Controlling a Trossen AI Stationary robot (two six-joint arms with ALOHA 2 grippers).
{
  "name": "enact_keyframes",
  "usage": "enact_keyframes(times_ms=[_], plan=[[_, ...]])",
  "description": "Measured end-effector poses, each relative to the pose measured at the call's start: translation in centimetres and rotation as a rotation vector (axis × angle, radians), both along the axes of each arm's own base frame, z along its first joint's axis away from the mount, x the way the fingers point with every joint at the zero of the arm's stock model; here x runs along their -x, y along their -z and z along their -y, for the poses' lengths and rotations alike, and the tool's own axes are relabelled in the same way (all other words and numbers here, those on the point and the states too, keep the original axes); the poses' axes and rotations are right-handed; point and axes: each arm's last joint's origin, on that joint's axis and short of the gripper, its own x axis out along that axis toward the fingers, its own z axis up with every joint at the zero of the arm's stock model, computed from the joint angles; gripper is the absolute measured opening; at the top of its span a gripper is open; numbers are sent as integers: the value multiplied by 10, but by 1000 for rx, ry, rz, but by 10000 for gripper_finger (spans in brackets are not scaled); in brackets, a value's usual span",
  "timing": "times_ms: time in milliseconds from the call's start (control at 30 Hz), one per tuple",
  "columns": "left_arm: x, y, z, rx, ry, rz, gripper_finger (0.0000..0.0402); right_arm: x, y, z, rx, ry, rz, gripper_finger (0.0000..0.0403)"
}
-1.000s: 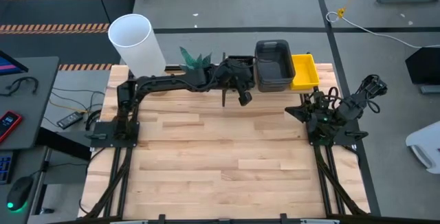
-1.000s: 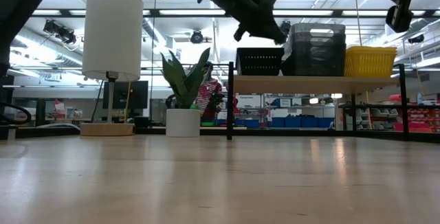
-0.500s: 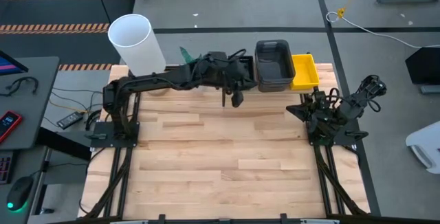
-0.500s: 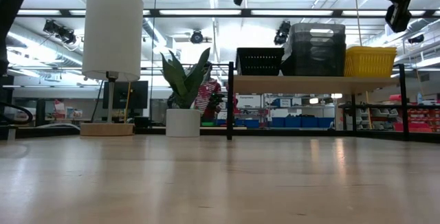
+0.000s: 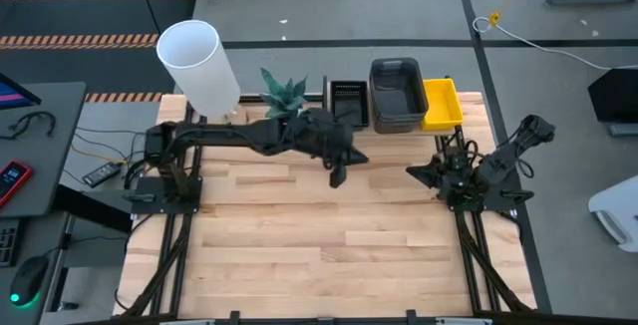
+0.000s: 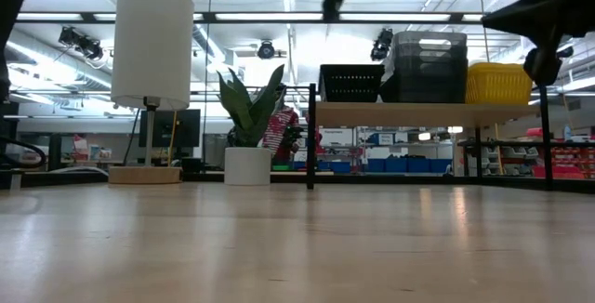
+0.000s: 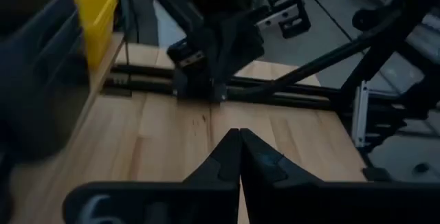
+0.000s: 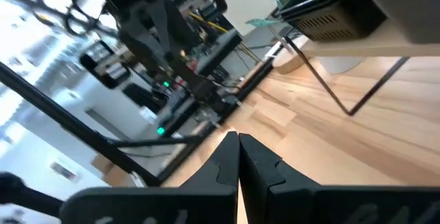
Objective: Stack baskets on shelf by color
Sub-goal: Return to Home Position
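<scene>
The shelf [image 6: 418,112] stands at the table's far edge. On it, from left to right, rest a black mesh basket [image 5: 347,101], a stack of smoky grey baskets [image 5: 395,94] and yellow baskets [image 5: 440,104], each on its bottom. They also show in the low view: the black basket [image 6: 351,83], the grey stack [image 6: 428,66] and the yellow baskets [image 6: 500,82]. My left gripper [image 5: 337,177] is shut and empty, raised over the table just near of the shelf. My right gripper [image 5: 410,172] is shut and empty at the table's right, near its base.
A tall white lamp [image 5: 199,61] and a plant in a white pot [image 6: 247,165] stand at the far left of the table. The wide wooden tabletop [image 5: 319,235] stretches from the shelf to the near edge. Both arm bases stand at the table's sides.
My left gripper has drawn back from over the black mesh basket toward the table's near edge, and the arm no longer covers the basket. My right arm has dipped slightly. The baskets have stayed in place.
</scene>
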Motion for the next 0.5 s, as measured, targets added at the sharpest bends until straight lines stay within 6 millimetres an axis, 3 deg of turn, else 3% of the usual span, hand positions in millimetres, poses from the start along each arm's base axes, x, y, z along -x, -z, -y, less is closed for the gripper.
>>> enact_keyframes(times_ms=[367, 500], plan=[[79, 5, 9, 122, -80, 142, 5, 11, 1, 7, -4, -5, 113, 7], [111, 20, 12, 182, -115, 186, 6, 11, 6, 8, -6, 17, 80, 7]])
